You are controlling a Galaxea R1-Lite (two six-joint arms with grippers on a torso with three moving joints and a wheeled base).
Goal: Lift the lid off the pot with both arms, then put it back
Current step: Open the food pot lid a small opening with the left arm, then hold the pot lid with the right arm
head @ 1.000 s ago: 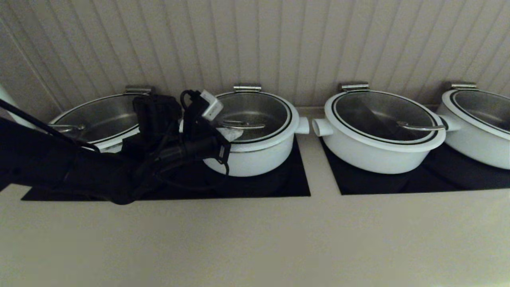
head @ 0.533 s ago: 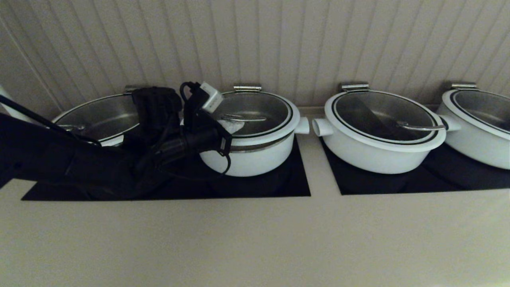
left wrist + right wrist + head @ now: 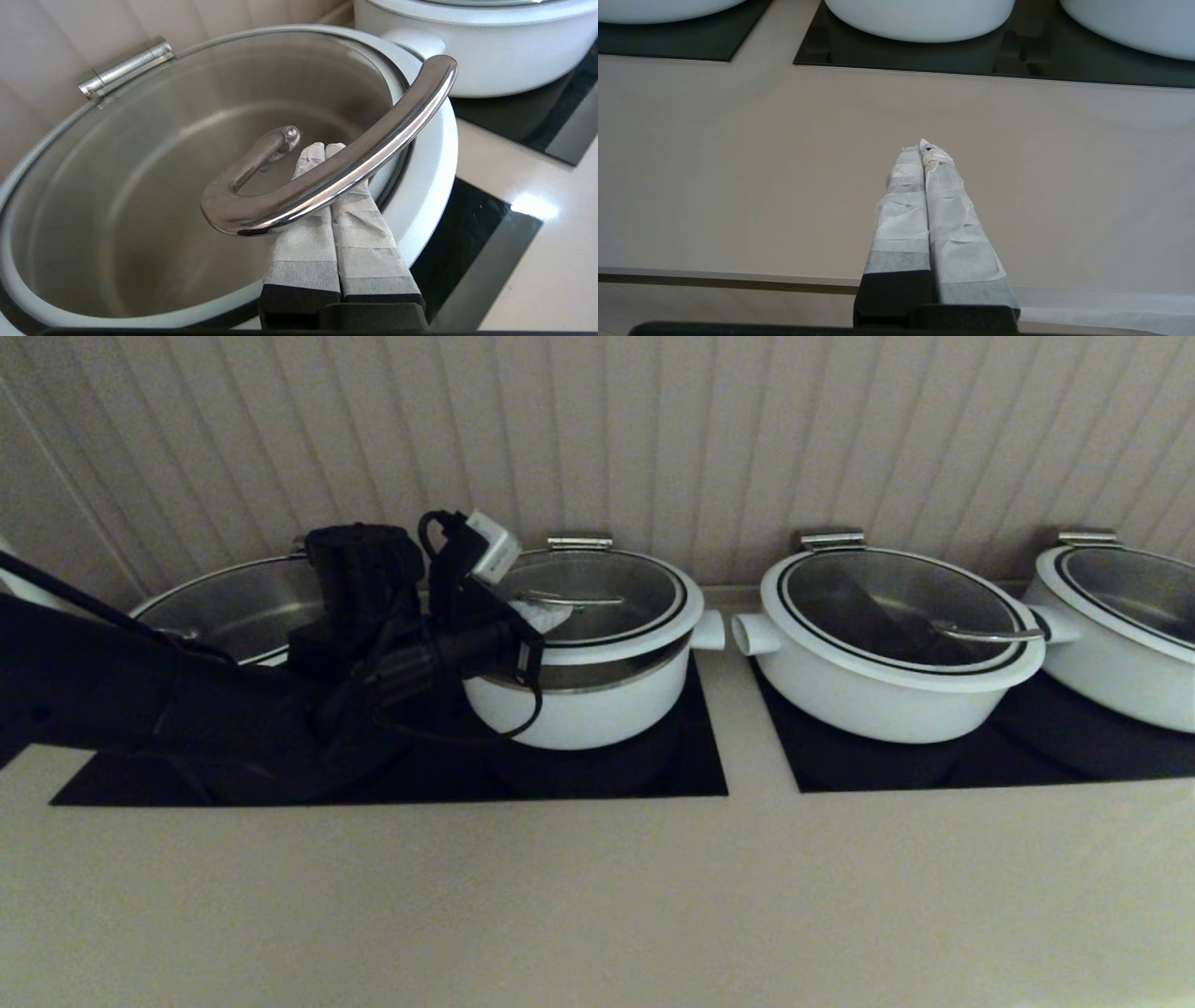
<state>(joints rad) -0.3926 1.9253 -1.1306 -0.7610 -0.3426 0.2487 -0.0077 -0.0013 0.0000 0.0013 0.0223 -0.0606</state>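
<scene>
You see a white pot (image 3: pixel 597 705), its clear lid (image 3: pixel 597 602) white-rimmed with black ring, black cooktop panel (image 3: pixel 653 770), beige counter (image 3: pixel 597 896).

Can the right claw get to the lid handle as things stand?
Probably not easily: the right claw hangs shut over bare counter, and the left claw is already hooked under the lid's handle.

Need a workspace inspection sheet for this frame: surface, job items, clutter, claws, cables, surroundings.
Surface: beige counter with black hob panels under the pots.
Job's things: lid raised off the pot at the front, steel rim showing in the gap.
Clutter: nothing seen.
Claws: left claw shut, hooked under the lid's handle; right claw shut, over the counter, apart from the pots.
Cables: black cable loops down in front of the pot.
Surroundings: other lidded white pots alongside; ribbed wall behind.
</scene>
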